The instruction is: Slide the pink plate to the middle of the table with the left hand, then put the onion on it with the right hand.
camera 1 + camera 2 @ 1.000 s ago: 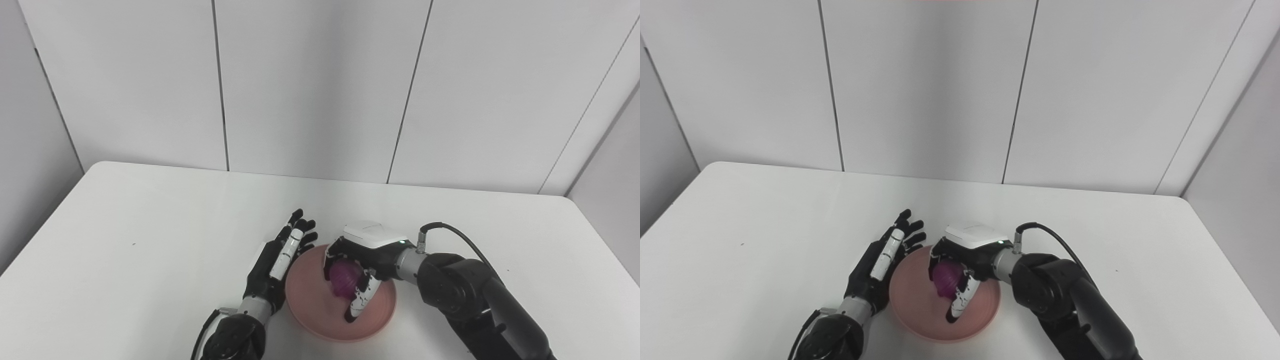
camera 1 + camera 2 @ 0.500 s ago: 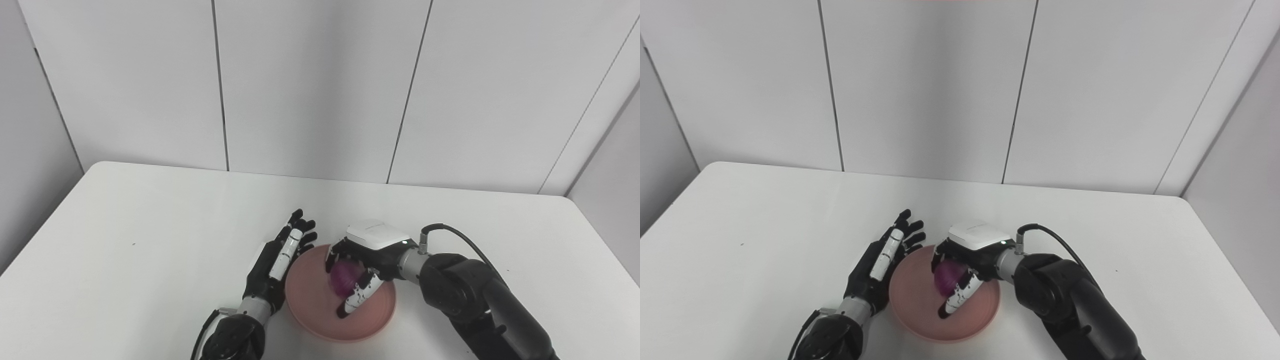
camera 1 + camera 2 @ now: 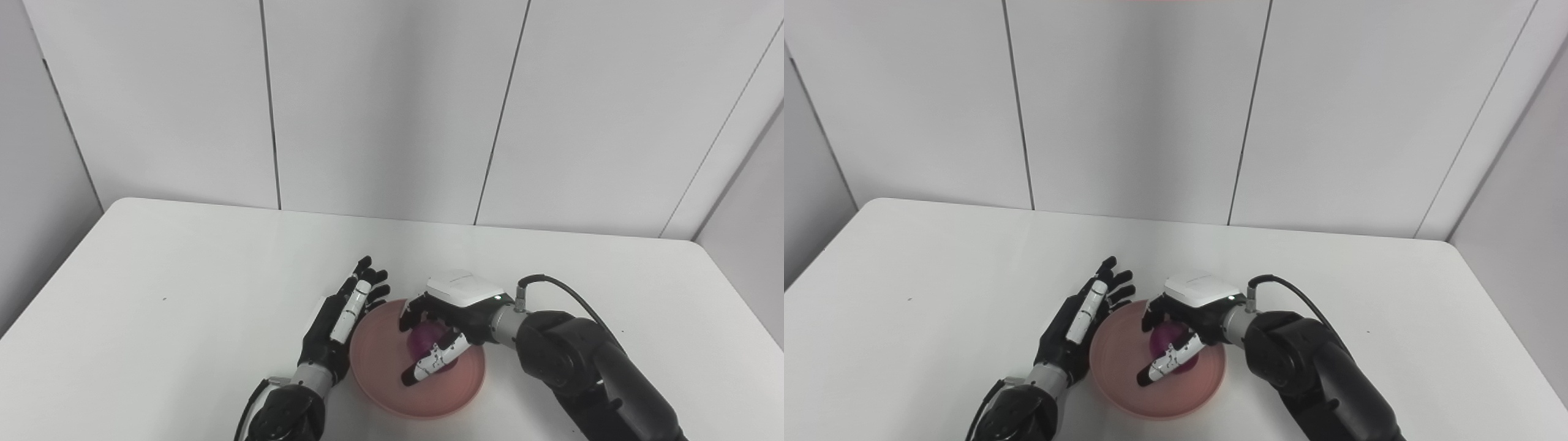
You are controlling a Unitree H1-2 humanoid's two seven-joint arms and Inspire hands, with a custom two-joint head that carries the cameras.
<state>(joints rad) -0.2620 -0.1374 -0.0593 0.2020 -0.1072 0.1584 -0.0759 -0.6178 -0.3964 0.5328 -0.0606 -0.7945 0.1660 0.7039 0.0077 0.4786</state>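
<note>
Pink plate [image 3: 383, 392] sits on the white table [image 3: 153, 294], near its front middle. Left hand [image 3: 335, 324] is held on edge beside the plate's left rim, fingers spread, holding nothing. Purple onion [image 3: 427, 339] rests in the plate. Right hand [image 3: 450, 312] arches over the onion, fingers partly closed, thumb extended forward.

Black articulated left hand [image 3: 334, 321] with white finger plates, silver wrist ring, glossy black forearm. Black right hand [image 3: 442, 321] with speckled white finger segments, white rounded back cover, small green light, looping black cable [image 3: 566, 291].
</note>
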